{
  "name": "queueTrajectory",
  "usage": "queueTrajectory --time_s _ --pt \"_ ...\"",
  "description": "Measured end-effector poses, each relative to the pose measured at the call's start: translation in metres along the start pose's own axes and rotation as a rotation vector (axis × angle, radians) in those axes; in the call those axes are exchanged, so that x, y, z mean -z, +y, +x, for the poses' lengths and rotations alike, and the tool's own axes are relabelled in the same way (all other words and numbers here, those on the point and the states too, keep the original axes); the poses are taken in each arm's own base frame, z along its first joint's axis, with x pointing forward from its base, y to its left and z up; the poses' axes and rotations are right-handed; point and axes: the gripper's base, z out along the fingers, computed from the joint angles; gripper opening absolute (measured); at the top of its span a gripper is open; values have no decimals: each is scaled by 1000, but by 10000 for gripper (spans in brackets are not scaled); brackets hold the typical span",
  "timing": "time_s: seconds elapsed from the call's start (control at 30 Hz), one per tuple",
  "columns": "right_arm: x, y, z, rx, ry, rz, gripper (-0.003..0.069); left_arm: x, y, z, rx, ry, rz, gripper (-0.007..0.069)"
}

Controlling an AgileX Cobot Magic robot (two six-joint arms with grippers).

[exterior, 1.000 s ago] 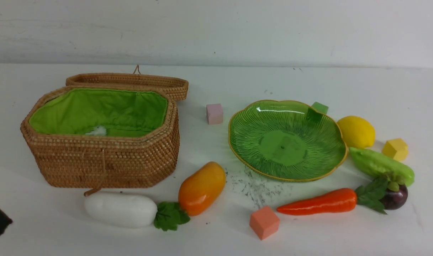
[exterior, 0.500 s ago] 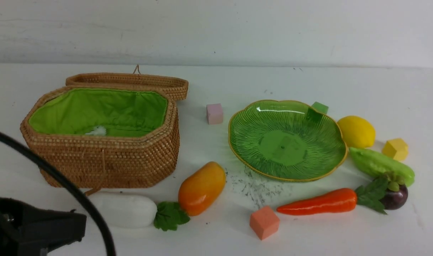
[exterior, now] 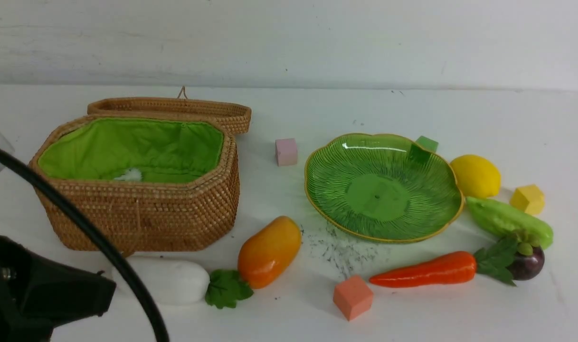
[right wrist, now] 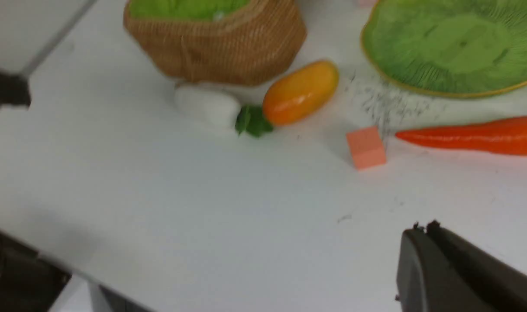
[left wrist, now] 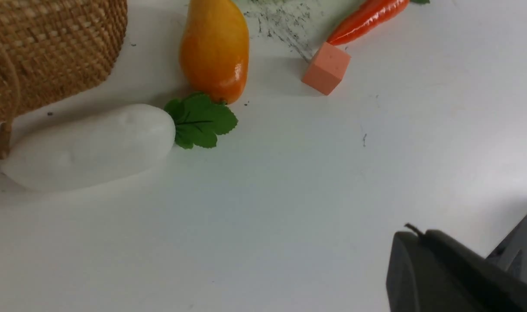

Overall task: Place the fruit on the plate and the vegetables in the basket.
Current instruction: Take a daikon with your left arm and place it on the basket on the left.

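Orange-yellow glossy mango (exterior: 269,251) lies beside the leafy white radish (exterior: 163,281).

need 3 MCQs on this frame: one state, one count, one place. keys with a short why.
1. The basket's lid is: A shut; B open, folded back; C missing.
2. Small coloured cubes on the table: A two; B four; C six.
3. The mango lies: A in the basket; B behind the basket; C on the table by the radish's leaves.

Key: 1 B, the green lining shows and the lid lies behind the rim. 2 B, pink, green, yellow and salmon ones show. 3 C, its near end sits by the leaves, outside the basket.
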Motion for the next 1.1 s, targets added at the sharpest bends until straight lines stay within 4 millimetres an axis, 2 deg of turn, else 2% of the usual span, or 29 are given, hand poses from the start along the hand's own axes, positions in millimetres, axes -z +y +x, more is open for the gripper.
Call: queueTrajectory --time_s 0.07,0.1,0.17,0.33,0.37,0.53,0.7,0.73,0.77,0.83,0.97,1.1 --pt "9 8 -17 62 59 -20 -5 -1 -6 -2 -87 48 12 -13" --pt "9 8 -19 70 66 -20 -5 -1 -7 -2 -97 56 14 -13" --pt "17 15 -35 145 54 -29 -4 -6 -13 -4 -223 167 18 -13" --pt "29 23 -44 252 12 -57 0 -33 -14 -18 -414 325 -32 -13" --pt "30 25 -44 273 4 -71 1 -47 -10 -24 -471 356 -50 -13" --pt "34 28 -43 336 -13 -87 5 -85 6 -40 -583 426 -50 -13" --pt "39 30 -40 364 -27 -95 8 -120 37 -42 -668 527 -37 2" --pt "40 30 -40 365 -28 -96 8 -121 38 -42 -670 533 -35 6" --pt "41 30 -39 372 -29 -102 8 -134 49 -39 -677 583 -28 46" --pt "41 31 -38 379 -28 -108 8 -143 55 -38 -676 608 -26 106" --pt "42 31 -38 386 -26 -115 11 -169 68 -35 -690 631 -36 310" --pt "42 31 -37 388 -27 -112 15 -188 80 -33 -795 656 -52 484"
